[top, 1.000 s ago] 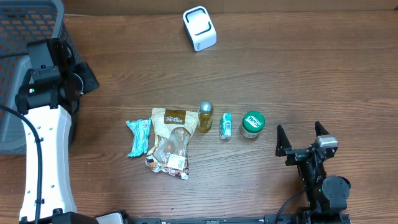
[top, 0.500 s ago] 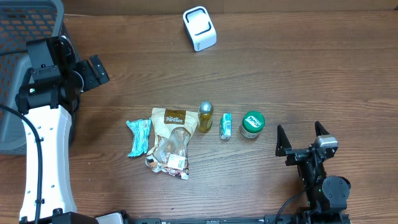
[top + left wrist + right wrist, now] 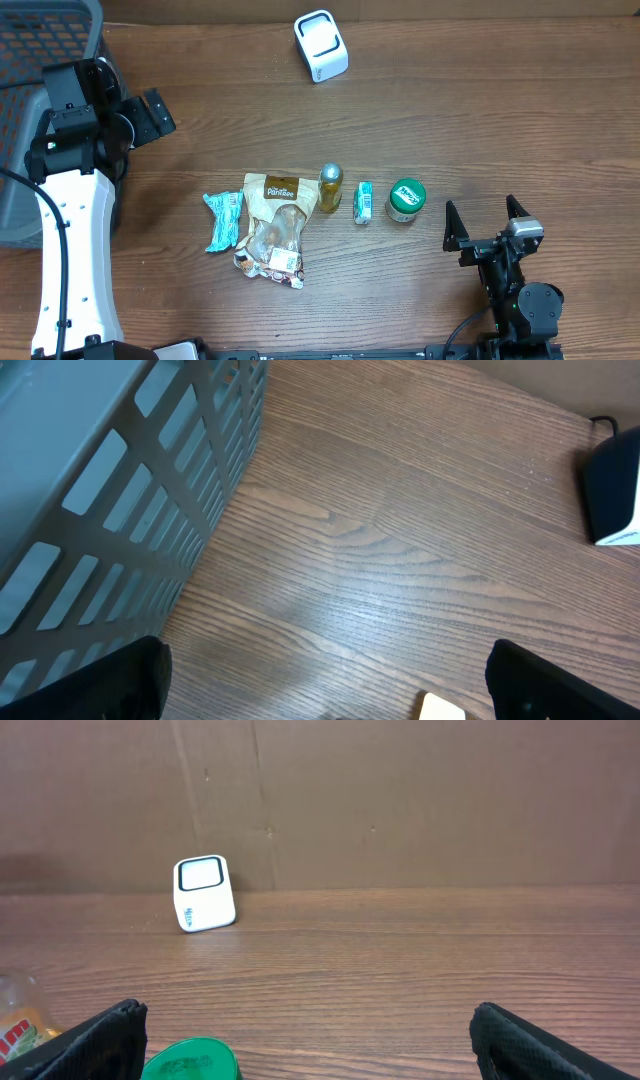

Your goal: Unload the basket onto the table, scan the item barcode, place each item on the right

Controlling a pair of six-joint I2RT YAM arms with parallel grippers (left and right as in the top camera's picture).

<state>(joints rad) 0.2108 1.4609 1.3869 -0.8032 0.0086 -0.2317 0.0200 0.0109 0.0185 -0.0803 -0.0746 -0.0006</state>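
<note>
Several items lie in a row mid-table: a teal packet (image 3: 223,220), a brown snack bag (image 3: 275,228), a yellow bottle (image 3: 330,188), a small green-white box (image 3: 363,202) and a green-lidded can (image 3: 406,200). The white scanner (image 3: 321,46) stands at the back. My left gripper (image 3: 148,118) hangs open and empty at the far left, beside the basket and well apart from the items. My right gripper (image 3: 481,208) is open and empty just right of the can. The right wrist view shows the green lid (image 3: 190,1060), the bottle (image 3: 20,1025) and the scanner (image 3: 204,893).
A grey mesh basket (image 3: 40,60) fills the back left corner, and its wall (image 3: 100,510) is close on the left in the left wrist view. The scanner's edge (image 3: 612,490) shows at that view's right. A brown cardboard wall (image 3: 400,800) stands behind the table.
My left gripper's jaws have gone from shut to wide open beside the basket. The items and the right arm have stayed where they were.
</note>
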